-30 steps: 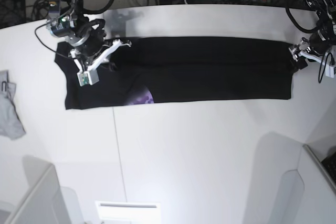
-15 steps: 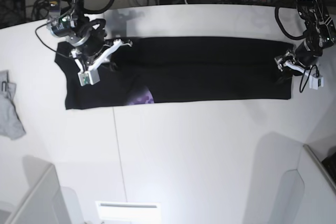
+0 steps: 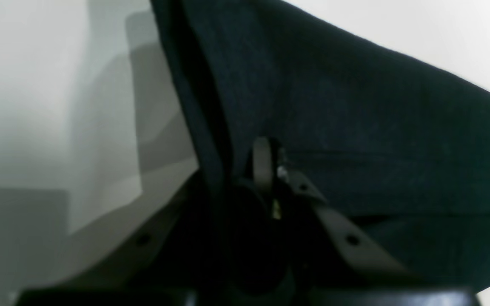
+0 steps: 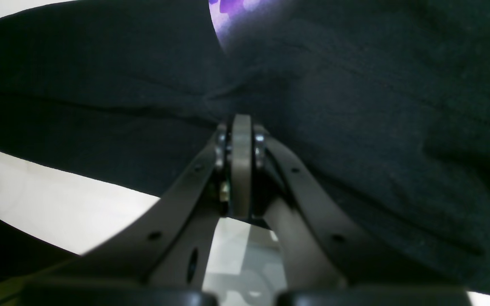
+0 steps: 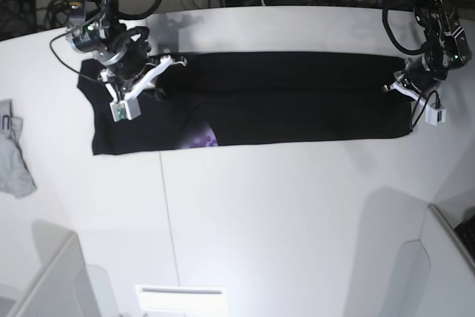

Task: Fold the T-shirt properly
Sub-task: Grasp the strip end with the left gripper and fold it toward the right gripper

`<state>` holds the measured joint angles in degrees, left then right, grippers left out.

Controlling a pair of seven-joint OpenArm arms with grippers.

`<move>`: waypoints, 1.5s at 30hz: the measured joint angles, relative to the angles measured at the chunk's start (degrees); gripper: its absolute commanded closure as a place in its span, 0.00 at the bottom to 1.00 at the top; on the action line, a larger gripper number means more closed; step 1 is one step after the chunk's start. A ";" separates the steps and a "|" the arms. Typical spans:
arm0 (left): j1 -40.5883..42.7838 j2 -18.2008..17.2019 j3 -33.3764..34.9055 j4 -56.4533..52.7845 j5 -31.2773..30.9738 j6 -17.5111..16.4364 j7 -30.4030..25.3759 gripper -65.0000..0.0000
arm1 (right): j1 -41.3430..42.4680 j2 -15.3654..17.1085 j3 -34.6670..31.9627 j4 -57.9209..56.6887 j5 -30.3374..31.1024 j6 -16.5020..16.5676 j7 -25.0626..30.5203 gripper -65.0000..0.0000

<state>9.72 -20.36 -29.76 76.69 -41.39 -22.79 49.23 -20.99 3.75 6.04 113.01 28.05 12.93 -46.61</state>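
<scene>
Fingers of the left gripper (image 3: 266,170) sit pressed together in the left wrist view, with the dark hem of the T-shirt (image 3: 355,127) draped over them; a pinch on the cloth looks likely, ready to lift that end.

Right wrist view: the right gripper (image 4: 241,140) has its fingers narrowed to a sliver against black fabric, with a purple print (image 4: 245,10) at twelve o'clock.

Base view: the T-shirt (image 5: 297,98) lies as a long band across the worktop (image 5: 297,220), one gripper at nine o'clock (image 5: 159,79), the other at three (image 5: 399,85), probably placed at opposite ends to fold it lengthwise.
</scene>
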 measured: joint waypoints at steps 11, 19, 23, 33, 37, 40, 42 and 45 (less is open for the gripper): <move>1.46 0.35 -6.21 7.06 12.22 0.87 2.89 1.00 | 0.00 -0.02 -0.02 -0.17 0.00 0.00 -0.02 1.00; 6.12 0.70 -5.46 19.71 11.74 1.31 3.28 1.00 | -0.02 -0.20 -0.04 -0.22 0.00 0.00 -0.02 1.00; 9.16 2.99 -5.40 26.27 11.98 1.31 3.54 1.00 | 0.02 -0.20 -0.07 -0.22 0.02 -0.02 0.02 1.00; 12.39 3.04 3.37 32.81 11.82 1.33 3.69 1.00 | 0.31 -0.15 -0.04 -0.22 -0.02 -0.02 0.00 1.00; 12.41 3.04 7.61 32.81 11.91 1.38 3.72 1.00 | 0.31 -0.17 -0.04 -0.22 0.00 -0.04 0.02 1.00; 12.13 3.04 11.54 32.83 11.52 4.02 3.69 1.00 | 0.11 -0.17 -0.04 -0.22 0.00 -0.04 -0.02 1.00; 11.85 3.02 14.53 32.81 11.54 6.19 3.67 1.00 | 0.13 -0.17 -0.04 -0.22 0.00 -0.04 0.00 1.00; 10.14 3.08 19.15 32.68 11.45 6.71 3.89 1.00 | 0.15 -0.17 -0.04 -0.22 0.00 -0.04 0.02 1.00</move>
<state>19.86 -17.28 -10.61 109.36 -29.93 -16.08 53.12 -20.84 3.57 6.00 112.79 28.05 12.88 -46.59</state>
